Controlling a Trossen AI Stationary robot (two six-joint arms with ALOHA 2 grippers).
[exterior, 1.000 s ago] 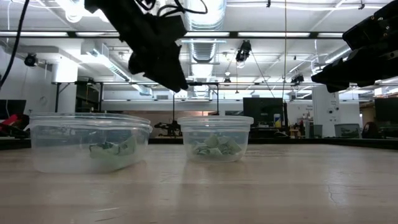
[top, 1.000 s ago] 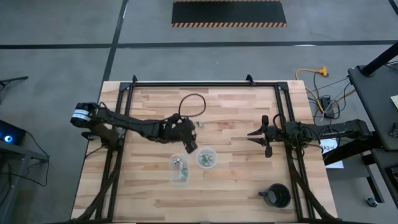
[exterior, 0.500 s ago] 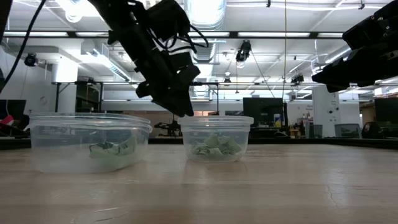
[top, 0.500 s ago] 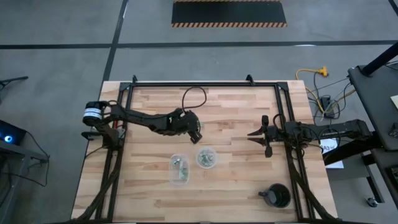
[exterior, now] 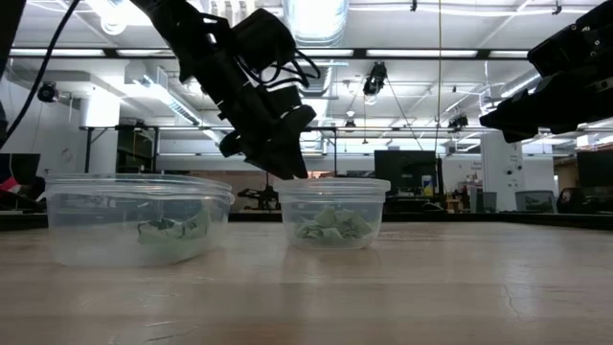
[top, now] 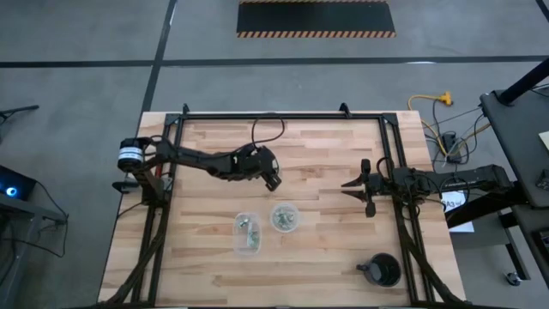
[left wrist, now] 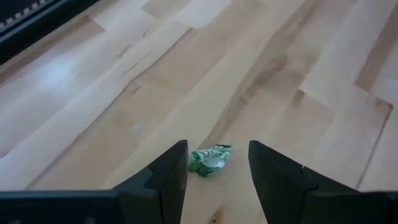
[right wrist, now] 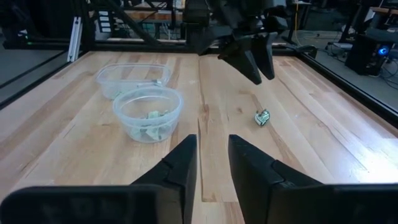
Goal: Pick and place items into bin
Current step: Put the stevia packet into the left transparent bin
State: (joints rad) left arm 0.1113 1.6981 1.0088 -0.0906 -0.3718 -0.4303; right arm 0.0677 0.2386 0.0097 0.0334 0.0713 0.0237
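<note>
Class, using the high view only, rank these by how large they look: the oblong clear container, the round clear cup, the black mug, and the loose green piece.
1. Oblong clear container
2. Black mug and round clear cup: look alike, unranked
3. Loose green piece, by the left pincer

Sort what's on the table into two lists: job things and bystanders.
Job things:
green wrapped piece loose on the wood, under the open left gripper
round cup holding pieces
clear tub holding pieces

Bystanders:
black mug
right gripper, open, waiting aside
</note>
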